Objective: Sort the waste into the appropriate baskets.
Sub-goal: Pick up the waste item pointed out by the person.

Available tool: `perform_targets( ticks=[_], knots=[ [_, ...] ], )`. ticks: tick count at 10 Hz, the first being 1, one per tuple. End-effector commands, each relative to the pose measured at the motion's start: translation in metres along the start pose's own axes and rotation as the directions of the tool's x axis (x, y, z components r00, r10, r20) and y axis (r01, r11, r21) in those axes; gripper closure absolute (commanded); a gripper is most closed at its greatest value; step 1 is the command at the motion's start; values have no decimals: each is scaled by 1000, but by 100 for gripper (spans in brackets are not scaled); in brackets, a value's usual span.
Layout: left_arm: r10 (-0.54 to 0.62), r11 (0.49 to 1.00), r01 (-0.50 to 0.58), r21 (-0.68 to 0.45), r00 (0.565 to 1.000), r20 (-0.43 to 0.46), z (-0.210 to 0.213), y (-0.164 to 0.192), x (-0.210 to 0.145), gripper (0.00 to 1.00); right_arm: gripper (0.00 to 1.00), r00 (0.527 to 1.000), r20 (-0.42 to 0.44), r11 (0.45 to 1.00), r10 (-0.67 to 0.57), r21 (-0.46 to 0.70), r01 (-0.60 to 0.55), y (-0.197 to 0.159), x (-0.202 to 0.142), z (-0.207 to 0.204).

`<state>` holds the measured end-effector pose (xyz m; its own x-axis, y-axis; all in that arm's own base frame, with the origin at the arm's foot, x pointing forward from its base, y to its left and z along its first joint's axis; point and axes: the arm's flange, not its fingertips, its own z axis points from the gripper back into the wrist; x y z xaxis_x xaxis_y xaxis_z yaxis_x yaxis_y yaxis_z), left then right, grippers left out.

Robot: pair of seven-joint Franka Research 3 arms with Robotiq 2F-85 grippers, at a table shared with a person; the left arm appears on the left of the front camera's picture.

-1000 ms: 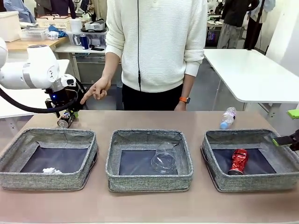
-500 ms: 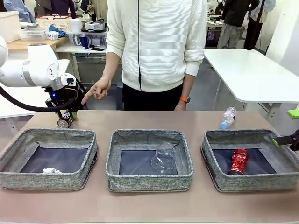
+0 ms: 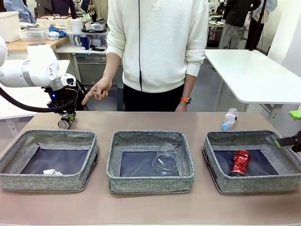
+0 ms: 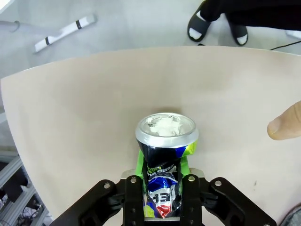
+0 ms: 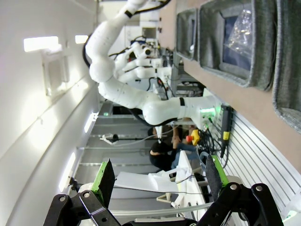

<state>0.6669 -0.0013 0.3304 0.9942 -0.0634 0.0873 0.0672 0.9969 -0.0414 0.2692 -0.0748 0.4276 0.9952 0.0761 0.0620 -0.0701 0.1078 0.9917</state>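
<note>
Presently | left gripper [image 4: 162,164] clamped on dark printed metal can [image 4: 165,136], which rests on tan table [image 4: 70,117] beyond left grey woven fabric basket [image 3: 47,137] | right gripper [image 5: 160,176] jaws apart, beside right basket [image 3: 254,136] | person's hand [image 3: 96,91] near can, forefinger extended.
</note>
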Motion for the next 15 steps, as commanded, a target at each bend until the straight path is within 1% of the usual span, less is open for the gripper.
perform_targets(
  ticks=[1,2,3,4,5,6,7,8,9,10,11,12,13,14,15],
  knots=[
    [10,1000,-10,2,1000,-17,2,0,-2,100,0,1000,8,1000,-16,19,16,7,2,0],
    [18,1000,-18,-4,1000,-14,6,2,-3,100,0,1000,8,1000,-16,19,16,7,2,0],
    [35,999,-35,-9,999,8,17,4,-7,100,0,1000,8,1000,-16,19,16,7,2,0],
    [60,998,-58,-37,997,44,42,8,-16,100,0,1000,8,1000,-16,19,16,7,2,0],
    [58,996,-50,-78,994,97,78,13,-33,100,0,1000,8,1000,-16,19,16,7,2,0],
    [111,990,-99,-104,987,116,125,17,-61,100,0,1000,8,1000,-16,19,16,7,2,0],
    [149,975,-127,-182,983,108,161,16,-91,100,0,1000,8,1000,-16,19,16,7,2,0],
    [132,974,-120,-190,990,51,181,10,-126,100,0,1000,8,1000,-16,19,16,7,2,0],
    [160,972,-148,-184,986,48,190,2,-159,100,0,1000,8,1000,-16,19,16,7,2,0],
    [114,973,-111,-202,994,0,194,-7,-200,100,0,1000,8,1000,-16,19,16,7,2,0],
    [61,978,-55,-202,998,23,192,-12,-224,100,0,1000,8,1000,-16,19,16,7,2,0],
    [-5,961,35,-273,994,111,187,-22,-254,100,0,1000,8,1000,-16,19,16,7,2,0],
    [-102,952,138,-273,985,141,179,-21,-258,100,0,1000,8,1000,-16,19,16,7,2,0],
    [59,976,-53,-210,998,22,197,-20,-232,100,0,1000,8,1000,-16,19,16,7,2,0],
    [59,976,-53,-210,998,22,197,-20,-232,100,0,1000,8,1000,-16,19,16,7,2,0]
  ],
)
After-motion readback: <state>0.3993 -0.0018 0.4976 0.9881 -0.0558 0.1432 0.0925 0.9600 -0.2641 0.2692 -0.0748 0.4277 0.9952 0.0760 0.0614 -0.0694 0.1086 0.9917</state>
